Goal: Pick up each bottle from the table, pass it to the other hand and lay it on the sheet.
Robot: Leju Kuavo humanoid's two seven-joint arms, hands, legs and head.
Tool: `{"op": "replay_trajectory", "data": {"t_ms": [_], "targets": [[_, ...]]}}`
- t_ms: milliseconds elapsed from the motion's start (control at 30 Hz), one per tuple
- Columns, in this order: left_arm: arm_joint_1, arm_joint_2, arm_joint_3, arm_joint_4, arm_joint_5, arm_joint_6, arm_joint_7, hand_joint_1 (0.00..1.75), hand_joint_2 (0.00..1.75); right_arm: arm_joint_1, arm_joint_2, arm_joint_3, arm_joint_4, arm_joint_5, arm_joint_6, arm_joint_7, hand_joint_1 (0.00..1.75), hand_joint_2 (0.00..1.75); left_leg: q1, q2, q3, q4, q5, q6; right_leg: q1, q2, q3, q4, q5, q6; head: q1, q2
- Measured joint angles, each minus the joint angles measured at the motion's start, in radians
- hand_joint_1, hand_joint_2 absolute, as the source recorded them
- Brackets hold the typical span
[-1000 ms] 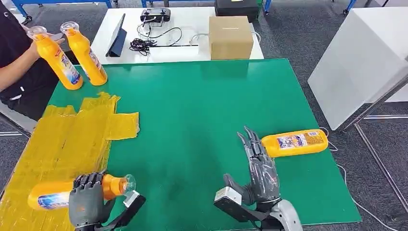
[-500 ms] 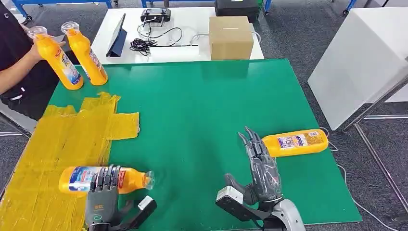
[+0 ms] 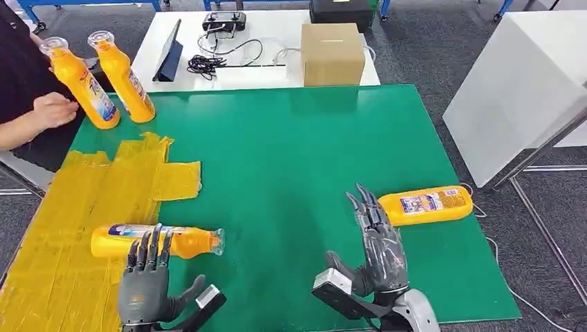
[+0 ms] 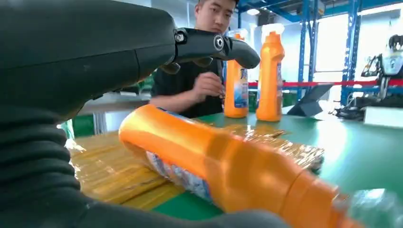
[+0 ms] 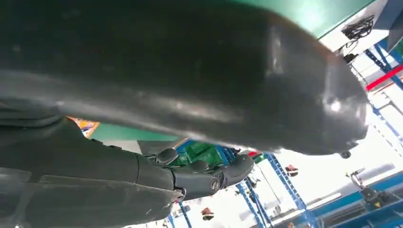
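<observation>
An orange bottle (image 3: 160,241) lies on its side across the edge of the yellow sheet (image 3: 76,207), cap toward the green table; the left wrist view has this bottle (image 4: 223,166) close up. My left hand (image 3: 145,294) is open just behind it, fingertips over the bottle, not gripping. My right hand (image 3: 379,249) is open and raised above the green table (image 3: 291,159), fingertips beside a second orange bottle (image 3: 426,205) lying at the right edge. Two more orange bottles (image 3: 104,77) stand upright at the far left corner.
A person's hand (image 3: 52,109) is near the two standing bottles. Behind the green table is a white table with a cardboard box (image 3: 332,52), a tablet (image 3: 168,55) and cables. A white cabinet (image 3: 516,90) stands to the right.
My left hand has let go of the bottle, laid it on the sheet's edge, opened and moved a little to the right. The person's hand has come off the standing bottles. My right hand has barely moved.
</observation>
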Motion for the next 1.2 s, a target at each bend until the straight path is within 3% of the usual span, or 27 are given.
{"op": "replay_trajectory", "data": {"t_ms": [100, 167, 367, 467, 600, 733, 1000, 1200], "targets": [[0.023, -0.119, 0.128, -0.083, 0.393, 0.008, -0.39, 0.0, 0.0, 0.033, -0.007, -0.008, -0.016, 0.049, -0.037, 0.032, 0.0, 1.75, -0.001, -0.002, 0.0, 0.0, 0.0, 0.0, -0.001, -0.001, 0.0, 0.0, 0.0, 0.0, 0.001, 0.0], [0.039, -0.174, 0.192, -0.14, 0.62, -0.021, -0.532, 0.0, 0.0, 0.061, -0.017, -0.015, -0.033, 0.072, -0.061, 0.046, 0.0, 1.75, -0.001, -0.001, 0.0, 0.0, 0.0, 0.0, -0.001, 0.0, 0.0, 0.0, 0.0, 0.0, 0.0, 0.0], [0.062, -0.26, 0.291, -0.221, 0.664, -0.051, -0.541, 0.0, 0.0, 0.097, -0.032, -0.03, -0.056, 0.092, -0.067, 0.06, 0.0, 1.75, 0.0, -0.001, 0.0, 0.0, 0.0, 0.0, 0.0, 0.0, 0.0, 0.0, 0.0, 0.0, 0.0, 0.0], [0.082, -0.28, 0.313, -0.271, 0.936, -0.163, -0.573, 0.0, 0.0, 0.136, -0.05, -0.057, -0.076, 0.163, -0.066, 0.129, 0.0, 1.75, 0.0, -0.001, 0.001, 0.0, 0.0, 0.0, 0.0, 0.0, 0.0, 0.0, 0.0, 0.0, 0.0, 0.0], [0.121, -0.292, 0.335, -0.353, 1.157, -0.315, -0.593, 0.0, 0.0, 0.206, -0.084, -0.135, -0.105, 0.219, -0.061, 0.166, 0.0, 1.75, 0.0, -0.001, 0.0, 0.0, -0.001, 0.0, 0.0, 0.0, 0.0, 0.0, 0.0, 0.0, 0.0, 0.0], [0.146, -0.3, 0.343, -0.403, 1.191, -0.341, -0.616, 0.0, 0.0, 0.243, -0.095, -0.25, -0.122, 0.23, -0.012, 0.145, 0.0, 1.75, -0.001, -0.001, 0.0, 0.0, -0.001, 0.0, -0.001, 0.0, 0.0, -0.001, 0.0, 0.0, 0.0, 0.0], [0.145, -0.303, 0.37, -0.415, 1.174, -0.396, -0.615, 0.0, 0.0, 0.186, -0.103, -0.434, -0.084, 0.222, 0.085, 0.131, 0.0, 1.75, -0.001, -0.001, 0.003, 0.0, -0.001, 0.0, -0.001, 0.0, 0.002, -0.001, 0.0, 0.0, 0.0, 0.0], [0.142, -0.306, 0.385, -0.415, 1.174, -0.402, -0.614, 0.0, 0.0, 0.16, -0.108, -0.484, -0.053, 0.226, 0.097, 0.133, 0.0, 1.75, -0.001, -0.001, 0.002, 0.0, -0.001, 0.0, -0.001, 0.0, 0.001, -0.001, 0.0, 0.0, 0.0, 0.0]]}}
